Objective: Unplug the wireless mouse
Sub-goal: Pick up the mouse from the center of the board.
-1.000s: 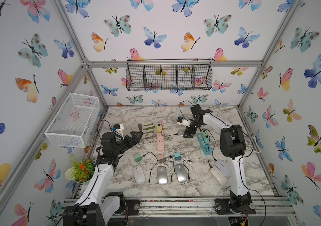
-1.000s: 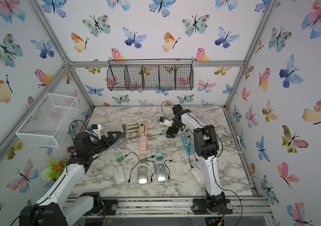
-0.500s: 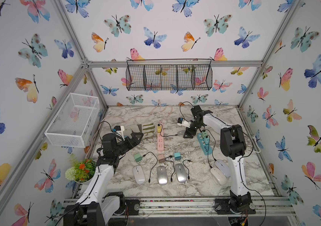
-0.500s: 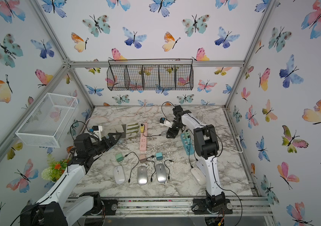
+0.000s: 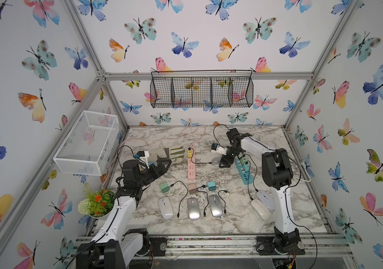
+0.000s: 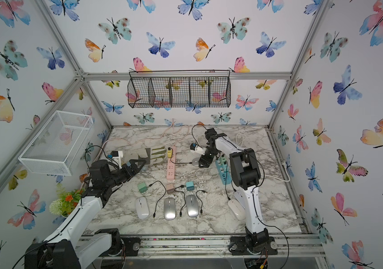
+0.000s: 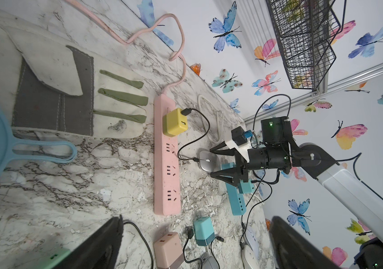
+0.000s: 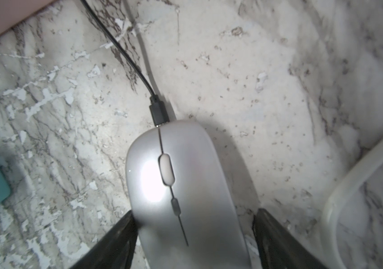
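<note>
A silver wireless mouse lies on the marble table between the pink power strip and a teal strip, and shows in both top views. A black plug sits in its front end. The cable runs to a yellow charger on the pink strip. My right gripper straddles the mouse's rear, open: one finger touches its side and the other stands a little apart. It shows from the left wrist too. My left gripper hovers wide open, holding nothing, left of the pink strip.
A teal power strip with plugs lies under the right arm. A work glove lies at the back left. Three mice and loose charger cubes are at the front, two white mice at the right, a plant at the front left.
The right gripper's jaws have come in a little around the silver mouse. Both hands have also moved down slightly.
</note>
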`<state>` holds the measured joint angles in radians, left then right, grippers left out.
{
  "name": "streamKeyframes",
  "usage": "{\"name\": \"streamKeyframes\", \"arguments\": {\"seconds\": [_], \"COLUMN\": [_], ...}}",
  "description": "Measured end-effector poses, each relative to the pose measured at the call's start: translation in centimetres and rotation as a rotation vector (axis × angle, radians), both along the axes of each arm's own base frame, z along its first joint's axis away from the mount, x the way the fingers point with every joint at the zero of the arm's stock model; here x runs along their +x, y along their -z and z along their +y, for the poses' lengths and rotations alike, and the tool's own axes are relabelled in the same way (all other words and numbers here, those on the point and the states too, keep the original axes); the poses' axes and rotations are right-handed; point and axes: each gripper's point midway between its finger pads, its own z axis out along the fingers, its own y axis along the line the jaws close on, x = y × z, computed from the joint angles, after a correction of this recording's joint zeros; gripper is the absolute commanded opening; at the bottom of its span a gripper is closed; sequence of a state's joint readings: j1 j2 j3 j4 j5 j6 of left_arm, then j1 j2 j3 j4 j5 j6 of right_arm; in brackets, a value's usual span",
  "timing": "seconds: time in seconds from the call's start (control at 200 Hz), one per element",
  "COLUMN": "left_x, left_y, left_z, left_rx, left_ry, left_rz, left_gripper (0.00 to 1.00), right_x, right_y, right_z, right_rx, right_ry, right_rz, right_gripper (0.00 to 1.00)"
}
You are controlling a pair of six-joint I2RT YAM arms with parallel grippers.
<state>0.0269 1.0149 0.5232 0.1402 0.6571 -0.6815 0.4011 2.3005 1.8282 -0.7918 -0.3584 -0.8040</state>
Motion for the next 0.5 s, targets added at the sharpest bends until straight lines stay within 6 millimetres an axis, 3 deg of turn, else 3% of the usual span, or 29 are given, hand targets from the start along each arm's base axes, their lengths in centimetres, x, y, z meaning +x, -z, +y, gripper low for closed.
{"name": "streamKeyframes", "arguments": {"seconds": [0.501], "left_x": [0.0], "left_y": [0.2], "left_z": [0.0], "left_rx": [0.0], "left_ry": [0.0], "left_rz": [0.006], "left_gripper": [0.99], "right_x": [0.2], "right_y": [0.7], "right_z": [1.3], "right_rx": [-0.07], "right_ry": [-0.019], "right_rz": [-0.075], "right_gripper": [0.71]}}
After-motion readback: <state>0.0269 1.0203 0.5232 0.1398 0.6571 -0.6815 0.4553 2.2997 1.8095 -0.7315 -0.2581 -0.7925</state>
